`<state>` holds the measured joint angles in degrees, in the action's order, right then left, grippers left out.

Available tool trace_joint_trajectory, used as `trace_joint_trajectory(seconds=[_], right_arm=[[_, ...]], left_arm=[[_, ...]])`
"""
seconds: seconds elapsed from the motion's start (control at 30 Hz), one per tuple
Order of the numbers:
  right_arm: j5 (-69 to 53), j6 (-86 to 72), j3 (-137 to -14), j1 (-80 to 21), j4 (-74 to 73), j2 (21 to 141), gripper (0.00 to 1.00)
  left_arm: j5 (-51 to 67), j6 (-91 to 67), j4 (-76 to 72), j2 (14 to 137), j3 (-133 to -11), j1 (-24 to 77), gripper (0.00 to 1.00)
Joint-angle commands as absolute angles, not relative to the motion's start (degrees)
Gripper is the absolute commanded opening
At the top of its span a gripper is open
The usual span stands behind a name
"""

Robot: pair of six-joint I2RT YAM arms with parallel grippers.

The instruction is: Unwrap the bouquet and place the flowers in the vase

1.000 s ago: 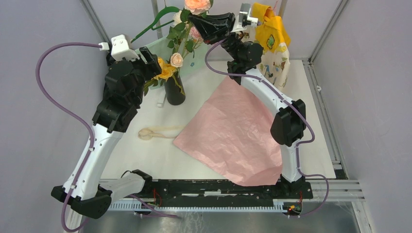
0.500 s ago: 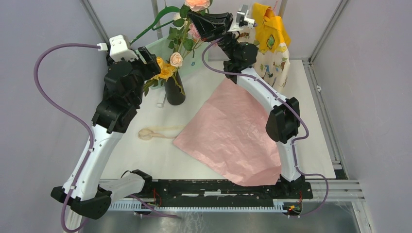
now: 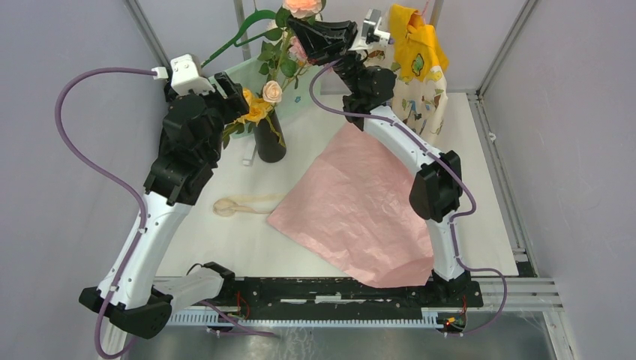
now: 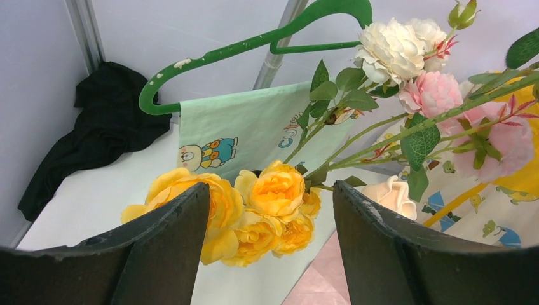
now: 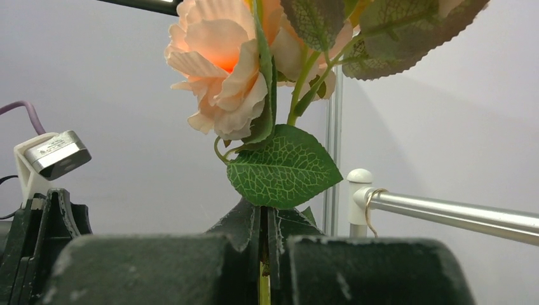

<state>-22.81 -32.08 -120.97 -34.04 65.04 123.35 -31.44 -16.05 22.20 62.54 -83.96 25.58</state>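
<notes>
Overall, the workspace is a white desk (image 3: 225, 247) enclosed by plain grey walls with metal corner posts.

1. Far left corner: a black cloth bundle (image 4: 95, 127) lies against the wall.
2. Rear left: a green hanger (image 4: 254, 44) carries a pale green printed cloth (image 4: 254, 127).
3. Left of centre: a beige ribbon (image 3: 240, 204) lies loose on the desk.
4. Behind the ribbon: the black vase (image 3: 270, 142) stands upright. Yellow roses (image 3: 255, 109) and one cream rose (image 3: 272, 92) sit at its mouth.
5. Centre to right: a sheet of pink crinkly paper (image 3: 360, 202) lies spread flat, reaching the near edge of the desk.
6. Rear right: a yellow printed garment (image 3: 416, 52) hangs against the back wall.

Left end effector (image 3: 232, 94): the fingers stand wide apart and hold nothing. It sits just left of the vase mouth. In the left wrist view the yellow roses lie between and beyond the two fingers (image 4: 171, 241).

Right end effector (image 3: 300, 34): the fingers are pressed together on a green stem (image 5: 263, 289), raised well above the vase. A peach-pink rose (image 5: 222, 70) and a large leaf (image 5: 283, 168) stand directly above the grip. Leafy stems (image 3: 281, 64) run from this grip down toward the vase mouth; whether their lower ends are inside cannot be told.
</notes>
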Motion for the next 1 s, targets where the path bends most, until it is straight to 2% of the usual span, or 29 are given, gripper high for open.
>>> trace_joint_trajectory(seconds=[0.0, 0.97], right_arm=[[-23.89, -33.7, -118.9, -34.73, 67.9, 123.58, 0.0], [-28.33, -30.67, -112.22, -37.16, 60.46, 130.86, 0.0]], left_arm=[[-32.34, -15.41, 18.89, 62.09, -83.87, 25.75, 0.77], [-32.26, -16.0, 18.19, 62.11, -82.9, 25.76, 0.77]])
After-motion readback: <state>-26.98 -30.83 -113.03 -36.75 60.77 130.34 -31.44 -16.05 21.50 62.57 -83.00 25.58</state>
